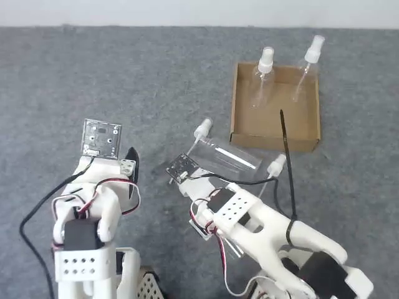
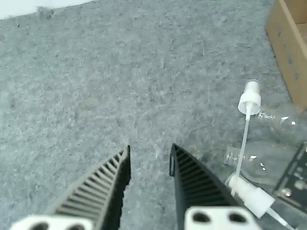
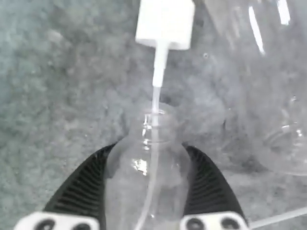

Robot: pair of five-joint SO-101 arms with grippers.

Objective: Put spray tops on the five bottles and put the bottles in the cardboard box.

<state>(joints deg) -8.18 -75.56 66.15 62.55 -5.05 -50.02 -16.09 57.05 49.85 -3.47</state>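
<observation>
One clear bottle (image 3: 144, 184) sits tight in the right claw (image 3: 148, 160), spray top (image 3: 165, 23) just ahead; the left claw (image 2: 149, 152) hangs half open, empty.

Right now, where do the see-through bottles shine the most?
High view: a long white streak runs along the lying bottle. Right wrist view: a small glint on the held bottle, brighter streaks on the bottle beside it.
</observation>
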